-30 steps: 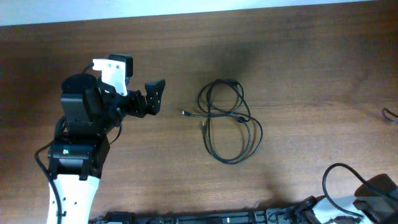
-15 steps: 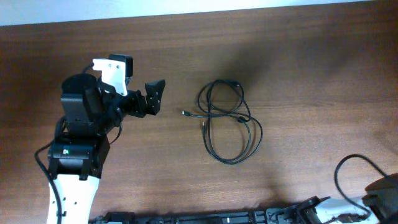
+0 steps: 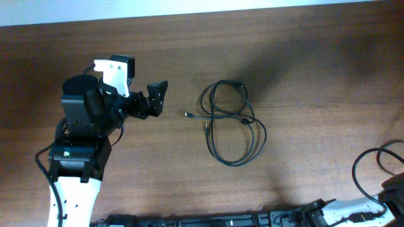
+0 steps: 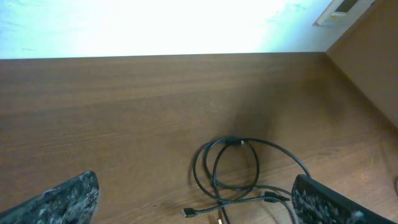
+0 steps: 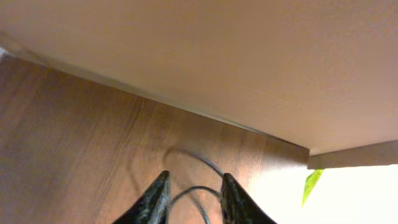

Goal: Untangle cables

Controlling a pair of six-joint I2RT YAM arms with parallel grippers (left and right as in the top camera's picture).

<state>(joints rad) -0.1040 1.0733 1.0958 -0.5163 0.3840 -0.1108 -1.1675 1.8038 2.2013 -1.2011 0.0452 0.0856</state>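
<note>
Black cables [image 3: 230,123] look thin, light, floppy, so pinch an outer loop near a plug; left gripper [image 3: 159,98] spread wide, empty, right gripper [image 5: 193,186] parted a little, nothing held.

Table [image 3: 303,75] – brown wood grain, matt, cables [image 3: 230,123] – thin, smooth black

Black left hand [image 3: 158,99], white arm shell [image 3: 71,198]

brown wooden table [image 3: 303,75], white wall [image 4: 155,25], beige panel [image 5: 217,50]
</note>
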